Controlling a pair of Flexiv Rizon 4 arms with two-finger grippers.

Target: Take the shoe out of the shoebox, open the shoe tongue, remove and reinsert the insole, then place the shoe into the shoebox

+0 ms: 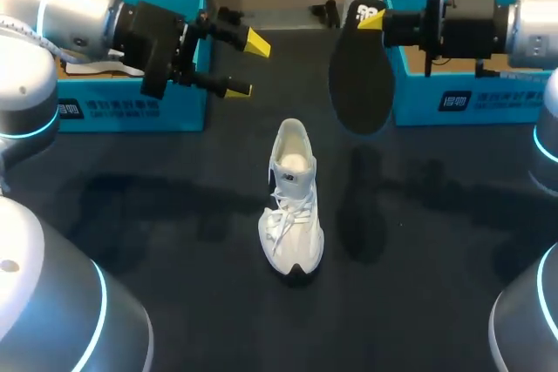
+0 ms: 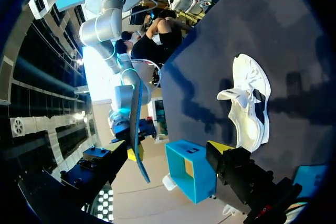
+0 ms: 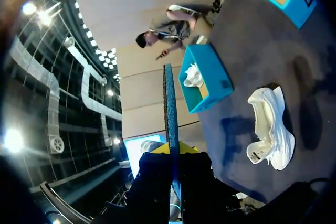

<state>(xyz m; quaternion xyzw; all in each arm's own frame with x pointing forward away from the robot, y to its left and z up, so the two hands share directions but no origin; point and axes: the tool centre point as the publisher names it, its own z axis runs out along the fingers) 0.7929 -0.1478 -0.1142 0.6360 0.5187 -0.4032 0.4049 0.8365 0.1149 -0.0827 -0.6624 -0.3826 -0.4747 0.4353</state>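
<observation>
Above the shoe [image 1: 292, 206] and off to its right, your right gripper [image 1: 370, 16] is clamped on one end of the dark insole [image 1: 362, 84], which hangs free, clear of the table [image 1: 174, 241]. The right wrist view shows it edge-on between the fingers. Your left gripper [image 1: 248, 65] hovers beyond the shoe to its left with the jaws spread wide and nothing in them.

The shoe stands upright on its sole mid-table, with the toe toward you and the heel opening away. It is well apart from both grippers, its laces are slack and its mouth is open. The left blue shoebox [image 1: 131, 109] and right blue shoebox [image 1: 471, 102] sit beyond the shoe, one on each side.

Expect the insole to be thin, light, floppy foam. With only one end pinched, the free end will likely bend or swing, so lead that end into the shoe's mouth and don't push hard.

The shoe looks light, with a soft knit upper and a stiffer sole. It will probably slide or tip if the insole drags on it. Brace it with the left gripper at the heel collar or the side of the sole, not at the laces or tongue, which will just give.
</observation>
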